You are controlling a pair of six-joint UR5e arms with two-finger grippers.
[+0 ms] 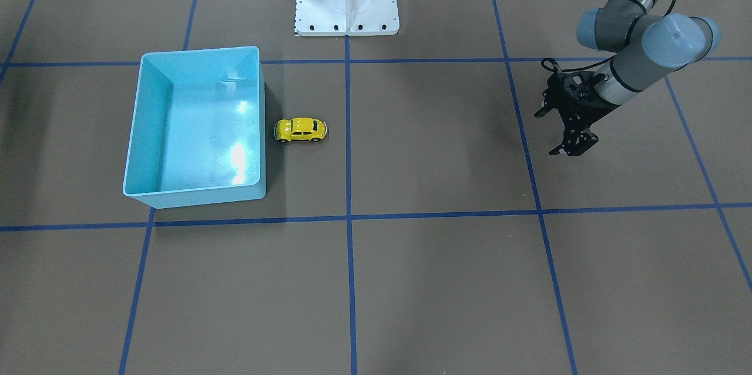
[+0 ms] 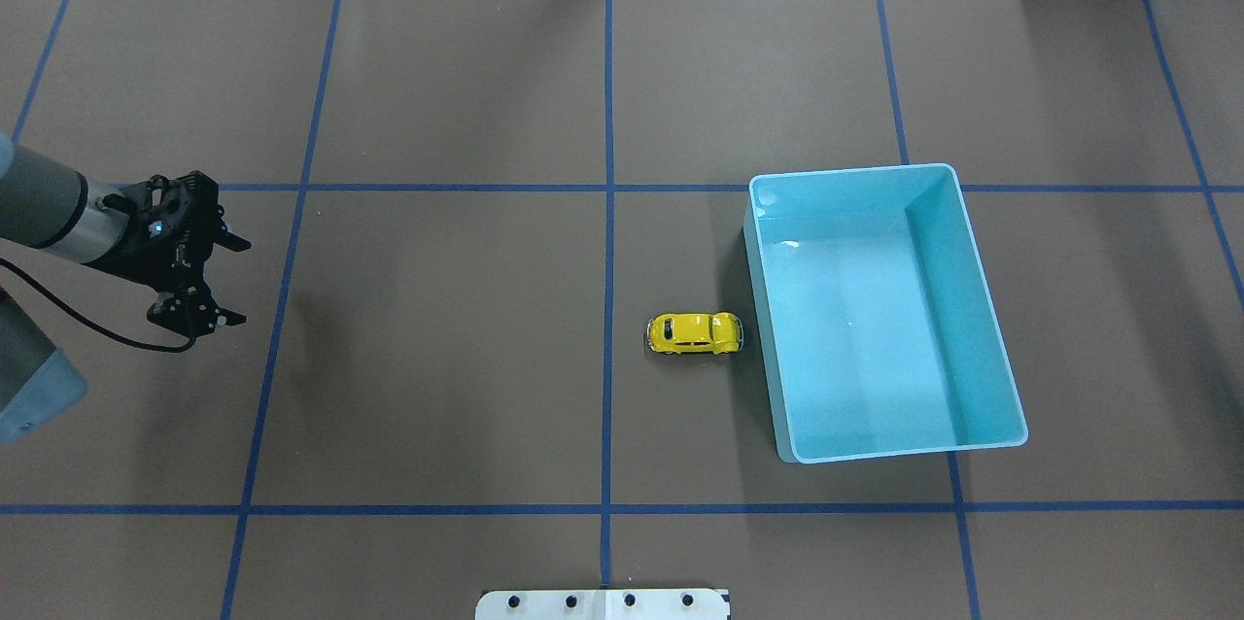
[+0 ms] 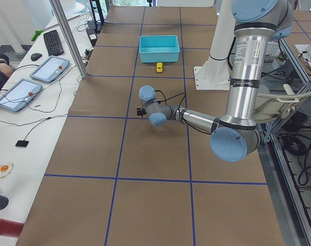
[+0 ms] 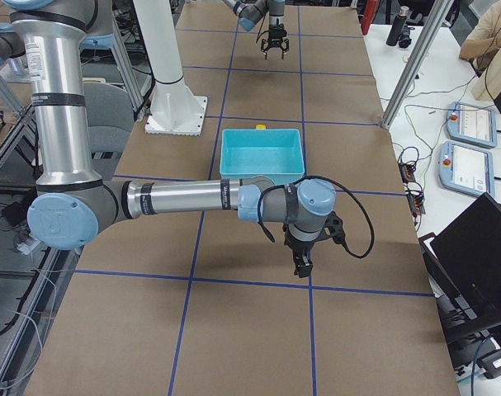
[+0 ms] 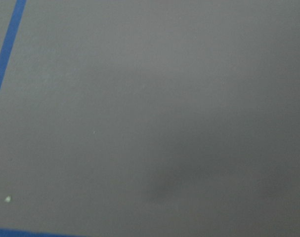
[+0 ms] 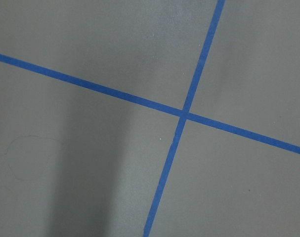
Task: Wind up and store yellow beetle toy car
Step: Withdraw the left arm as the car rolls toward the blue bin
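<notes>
- None of the task is done yet: the car stands on its wheels on the surface, outside the bin and just beside its wall. I judge the step in hand to be the reach for the car.
- Two sets of jaws, both well apart from it. My left jaws hang open over bare surface far out on my left, fingers spread and nothing between them.
- My right arm shows only from the side, high past the bin, and its jaws stand open.
- Car's long axis runs across the surface from my left to my right, square to the bin wall, with one end facing that wall. Which end is the nose I cannot make out for sure.
- Next move, as I judge it: my left side has the open run, since the bin stands between my right jaws and the car.
- Fingers should come down either side of the narrow body, across the long axis.
- Winding likely means dragging it backward on its wheels, and the bin blocks one way.
- Then it goes up over the wall and into the bin.
</notes>
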